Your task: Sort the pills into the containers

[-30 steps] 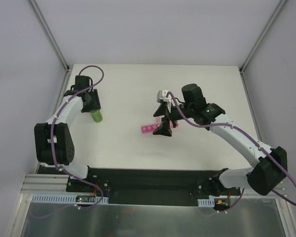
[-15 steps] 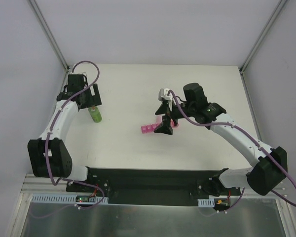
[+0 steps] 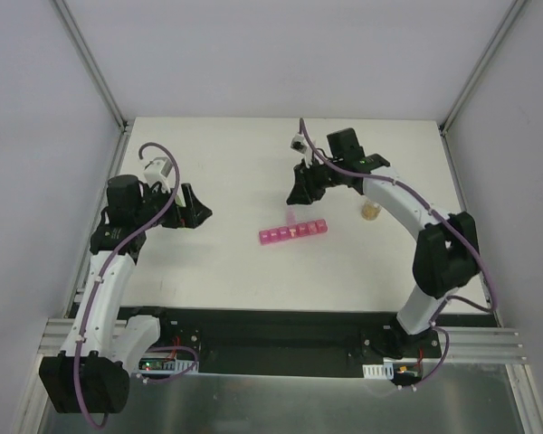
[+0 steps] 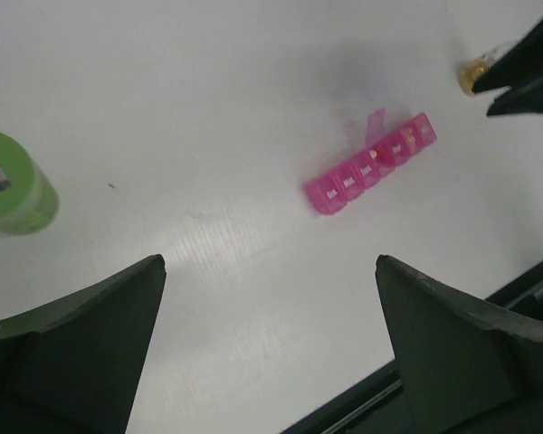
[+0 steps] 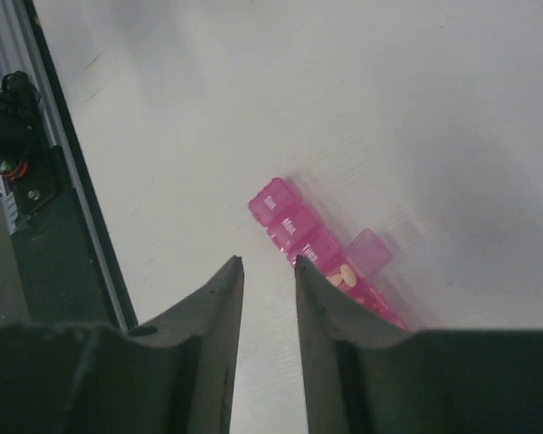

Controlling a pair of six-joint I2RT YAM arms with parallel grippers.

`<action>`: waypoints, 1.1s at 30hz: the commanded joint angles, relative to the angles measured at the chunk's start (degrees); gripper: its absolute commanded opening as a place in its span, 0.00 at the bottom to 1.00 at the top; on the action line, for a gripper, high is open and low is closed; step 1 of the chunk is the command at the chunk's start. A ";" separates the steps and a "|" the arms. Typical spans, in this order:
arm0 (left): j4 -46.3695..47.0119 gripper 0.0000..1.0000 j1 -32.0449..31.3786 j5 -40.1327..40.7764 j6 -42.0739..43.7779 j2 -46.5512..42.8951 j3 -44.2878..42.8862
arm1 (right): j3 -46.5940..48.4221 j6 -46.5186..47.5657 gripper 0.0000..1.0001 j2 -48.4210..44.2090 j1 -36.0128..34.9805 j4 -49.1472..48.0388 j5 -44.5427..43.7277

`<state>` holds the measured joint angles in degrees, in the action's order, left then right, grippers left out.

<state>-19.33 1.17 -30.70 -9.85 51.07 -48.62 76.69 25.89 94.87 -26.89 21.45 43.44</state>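
The table (image 3: 235,163) is bare across its far half and along its left and right edges, so both arms have free room there. We count one pink strip (image 3: 293,231), lying mid-table, well apart from every edge and slanted a little. It has seven compartments in a row. One lid (image 5: 371,251) near the middle stands up; pale pills (image 5: 344,276) show in that compartment, too small to count.

We count two bottles. A small amber one (image 3: 371,212) stands near the strip's right end, apart from it. A green one (image 4: 9,185) sits well to the strip's left, cut off by the edge of the left wrist view.

The left gripper (image 4: 269,264) hangs above the table with its jaws spread wide, nothing between them. The right gripper (image 5: 268,262) hovers above and beyond the strip, jaws drawn to a narrow slit, holding nothing.
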 commanded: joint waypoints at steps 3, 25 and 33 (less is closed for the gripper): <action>3.51 0.97 -0.99 -10.78 0.62 -3.78 6.24 | 14.27 0.91 0.19 12.42 0.70 11.94 -2.13; 6.41 0.80 -8.63 -11.41 -5.09 4.21 11.27 | 24.13 2.59 0.12 28.53 1.14 17.04 -5.65; 11.15 0.56 -23.74 1.07 -12.30 21.05 2.84 | 23.34 2.32 0.12 27.83 1.06 16.87 -3.72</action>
<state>-13.08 -19.27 -35.53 -17.63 64.90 -40.60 98.45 27.90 123.61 -25.89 37.15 37.69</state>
